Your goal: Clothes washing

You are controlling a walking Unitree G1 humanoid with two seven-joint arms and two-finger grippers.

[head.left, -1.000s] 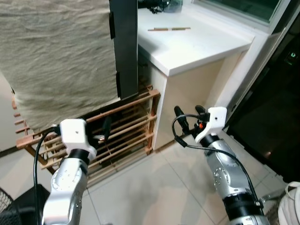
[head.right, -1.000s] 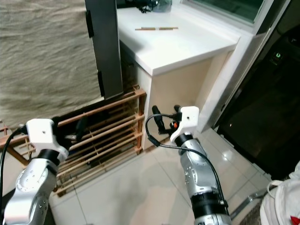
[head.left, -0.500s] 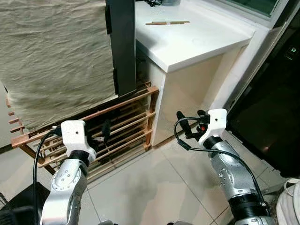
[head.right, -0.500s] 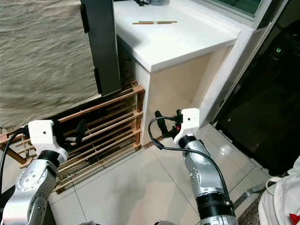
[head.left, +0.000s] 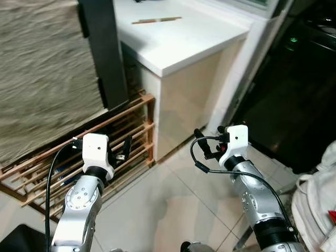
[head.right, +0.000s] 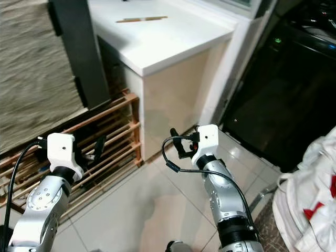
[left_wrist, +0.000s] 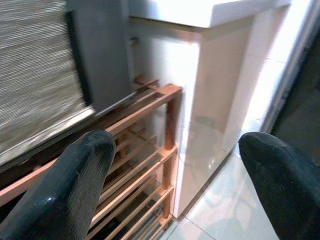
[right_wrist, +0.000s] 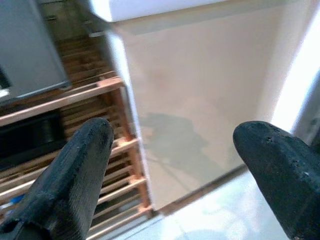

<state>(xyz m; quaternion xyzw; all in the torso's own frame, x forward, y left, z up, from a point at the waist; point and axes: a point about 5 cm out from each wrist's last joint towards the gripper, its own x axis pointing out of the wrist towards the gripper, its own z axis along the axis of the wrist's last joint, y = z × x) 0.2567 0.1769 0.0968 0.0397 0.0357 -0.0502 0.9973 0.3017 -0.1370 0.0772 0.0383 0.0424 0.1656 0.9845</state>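
Both my arms are raised before me in the head views: left gripper point(head.left: 125, 152) over the wooden slatted rack point(head.left: 137, 123), right gripper point(head.left: 207, 144) near the white counter point(head.left: 178, 37) corner. A white laundry bundle point(head.right: 310, 205) lies low at my right, well apart from either gripper. Left wrist view: my fingers point(left_wrist: 75, 185) are spread wide and empty, the rack post between them. Right wrist view: fingers point(right_wrist: 75, 165) likewise wide, facing the cabinet side point(right_wrist: 200, 100). Walking on, I judge I could clip the rack or the counter.

slatted wood rack point(head.left: 79, 157), glossy tiled floor point(head.left: 157, 210).
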